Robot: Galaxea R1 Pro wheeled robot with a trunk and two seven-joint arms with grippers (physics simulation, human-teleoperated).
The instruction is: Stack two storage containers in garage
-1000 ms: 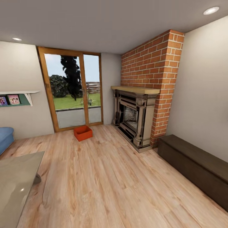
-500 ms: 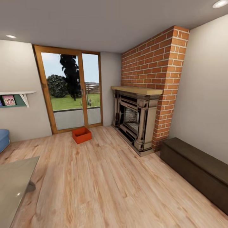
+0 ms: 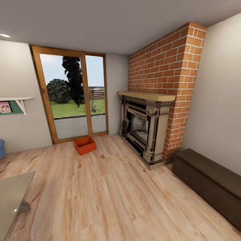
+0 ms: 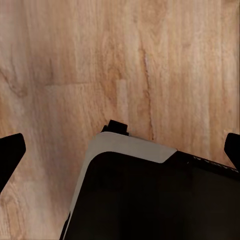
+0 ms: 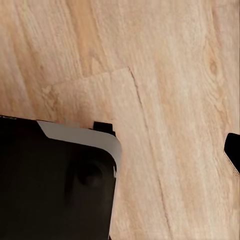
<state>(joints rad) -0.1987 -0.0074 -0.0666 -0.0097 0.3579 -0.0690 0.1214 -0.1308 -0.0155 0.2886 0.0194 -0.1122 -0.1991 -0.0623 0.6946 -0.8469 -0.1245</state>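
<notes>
Living room (image 3: 110, 194): light wood planks, glass doors, brick fireplace (image 3: 147, 130).
Storage container (image 3: 85, 145): one orange-red box on the planks by the glass doors, far ahead of both pincers; inside appears empty.
Left gripper (image 4: 120, 150): spread wide, holding nothing, fingertips cut off at frame edges.
Right gripper (image 5: 115, 150): one fingertip visible; state unclear.

Cream walls (image 3: 214, 100), grey ceiling (image 3: 100, 23). Wood-plank floor (image 3: 110, 194). Glass doors (image 3: 72, 97) in wood frame, lawn and trees beyond. Brick chimney (image 3: 167, 73) over fireplace (image 3: 144, 129). Dark bench (image 3: 209, 182) along right wall. Glass table (image 3: 11, 197) at lower left.
</notes>
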